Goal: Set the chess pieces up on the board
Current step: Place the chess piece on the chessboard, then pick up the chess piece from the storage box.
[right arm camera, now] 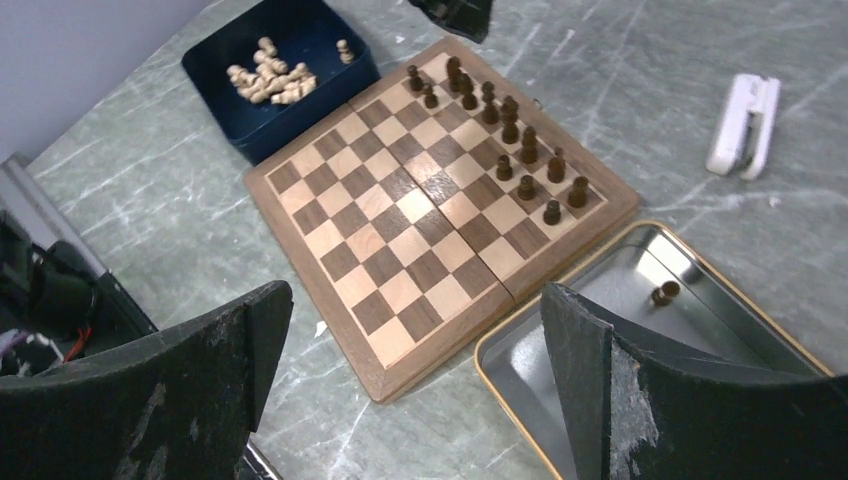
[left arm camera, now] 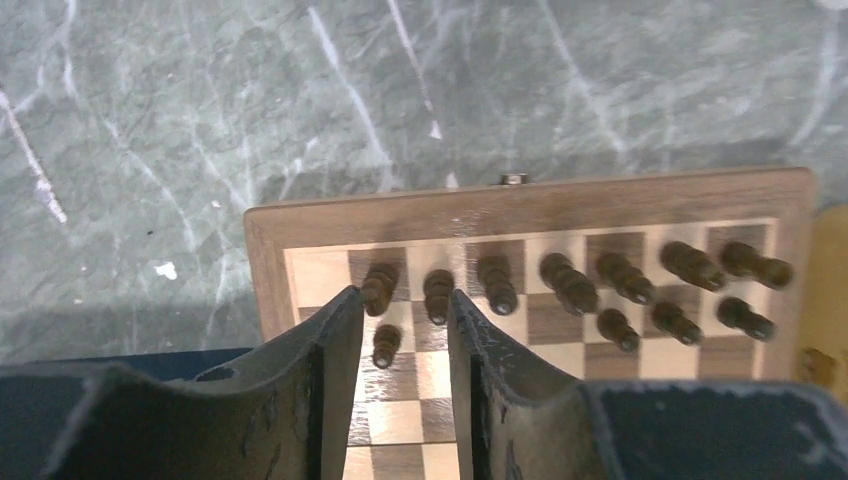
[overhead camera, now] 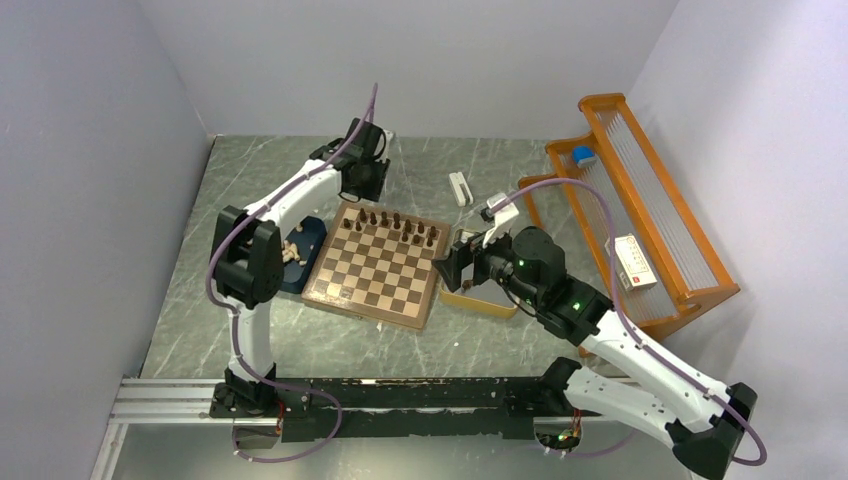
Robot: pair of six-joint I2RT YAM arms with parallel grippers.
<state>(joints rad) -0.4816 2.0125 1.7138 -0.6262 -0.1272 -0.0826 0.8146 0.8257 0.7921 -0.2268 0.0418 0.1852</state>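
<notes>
Top view: the chess pieces (overhead camera: pixel 395 222) line the 12 o'clock edge of the board (overhead camera: pixel 375 270), which lies on the table (overhead camera: pixel 190 320). The left claw (overhead camera: pixel 362 180) hangs over its 11 o'clock corner.

Left wrist: fingers parted and gripping nothing, held above the pieces (left arm camera: pixel 385 345), likely a placement.

Right wrist: the right claw (right arm camera: pixel 415 300) gapes, empty. The tray (right arm camera: pixel 500 345) at 4 o'clock holds dark pieces, one probably the next pick.
</notes>
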